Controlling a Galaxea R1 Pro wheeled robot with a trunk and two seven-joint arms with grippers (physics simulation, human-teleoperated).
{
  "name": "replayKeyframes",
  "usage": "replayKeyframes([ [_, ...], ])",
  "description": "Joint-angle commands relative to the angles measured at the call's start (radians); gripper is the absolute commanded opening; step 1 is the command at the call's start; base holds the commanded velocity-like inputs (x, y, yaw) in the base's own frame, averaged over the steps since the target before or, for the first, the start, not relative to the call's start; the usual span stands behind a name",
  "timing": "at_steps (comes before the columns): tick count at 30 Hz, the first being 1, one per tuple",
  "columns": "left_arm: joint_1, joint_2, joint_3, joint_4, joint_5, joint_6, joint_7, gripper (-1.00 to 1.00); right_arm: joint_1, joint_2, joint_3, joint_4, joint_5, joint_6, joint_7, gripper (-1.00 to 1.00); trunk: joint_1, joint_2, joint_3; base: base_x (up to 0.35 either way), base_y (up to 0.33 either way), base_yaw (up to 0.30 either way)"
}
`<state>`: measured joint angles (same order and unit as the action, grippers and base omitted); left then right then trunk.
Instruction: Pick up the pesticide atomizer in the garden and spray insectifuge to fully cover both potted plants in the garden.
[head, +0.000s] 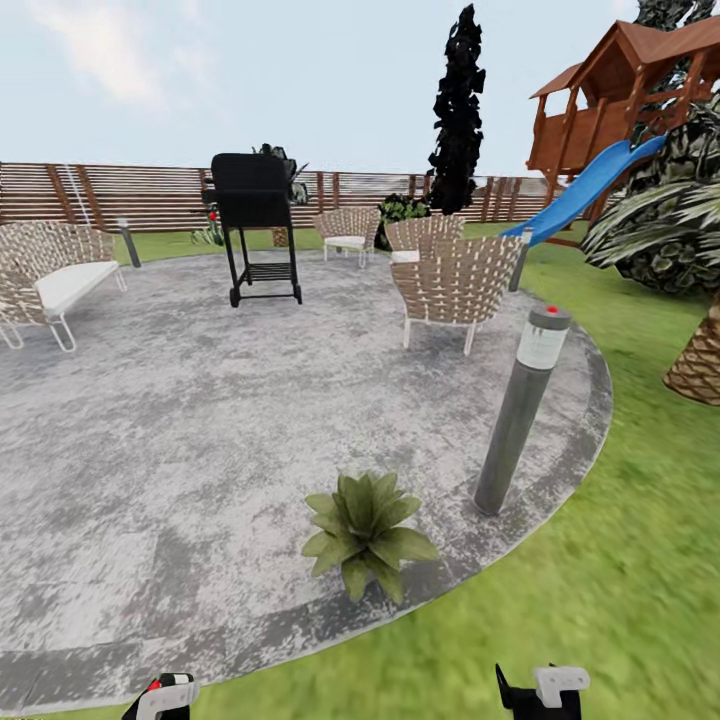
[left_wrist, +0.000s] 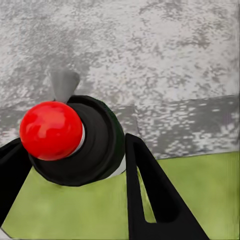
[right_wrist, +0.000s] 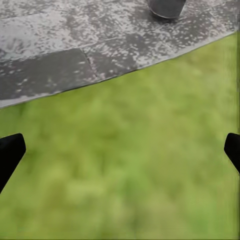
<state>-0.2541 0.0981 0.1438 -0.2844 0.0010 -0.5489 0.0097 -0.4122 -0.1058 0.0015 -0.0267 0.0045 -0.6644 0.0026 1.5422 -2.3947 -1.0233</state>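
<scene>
The left end effector (left_wrist: 75, 165) is closed around the pesticide atomizer (left_wrist: 75, 142), over the lawn (right_wrist: 125, 175) edge. The right end effector (right_wrist: 120, 150) is wide open and holds nothing. 1 potted plant (head: 365, 530) sits on the paved round (head: 200, 420), near a grey bollard (head: 520, 410).

Speckled stone paving (head: 200, 420), slatted wooden fence (head: 130, 195)

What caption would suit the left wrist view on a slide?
Left gripper holding the pesticide atomizer, red knob toward the camera, above the lawn at the paving edge.
</scene>
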Motion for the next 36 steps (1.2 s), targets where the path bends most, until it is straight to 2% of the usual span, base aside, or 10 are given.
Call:
replayKeyframes([
  [1, -0.001, 0.0, 0.0, 0.001, 0.0, -0.003, 0.001, -1.0, 0.0, 0.0, 0.0, 0.001, 0.001, -0.003, 0.0, 1.0, 0.0, 0.0, -0.001, 0.195, -0.168, 0.18],
  [15, -0.001, 0.0, 0.0, -0.001, 0.001, -0.004, 0.001, -1.0, 0.0, 0.0, 0.0, 0.001, 0.001, -0.003, 0.0, 1.0, 0.0, 0.0, 0.0, -0.005, -0.158, 0.244],
  [26, -0.001, -0.001, 0.0, 0.0, 0.001, -0.003, 0.001, -1.0, 0.0, 0.0, 0.0, 0.001, 0.0, -0.003, -0.001, 1.0, 0.0, 0.0, 0.0, 0.0, -0.019, 0.018],
  [36, -0.001, 0.0, 0.0, 0.001, 0.001, -0.003, 0.001, -1.0, 0.0, 0.0, 0.001, 0.001, 0.0, -0.003, 0.002, 1.0, 0.0, 0.0, 0.0, 0.0, -0.245, 0.0],
])
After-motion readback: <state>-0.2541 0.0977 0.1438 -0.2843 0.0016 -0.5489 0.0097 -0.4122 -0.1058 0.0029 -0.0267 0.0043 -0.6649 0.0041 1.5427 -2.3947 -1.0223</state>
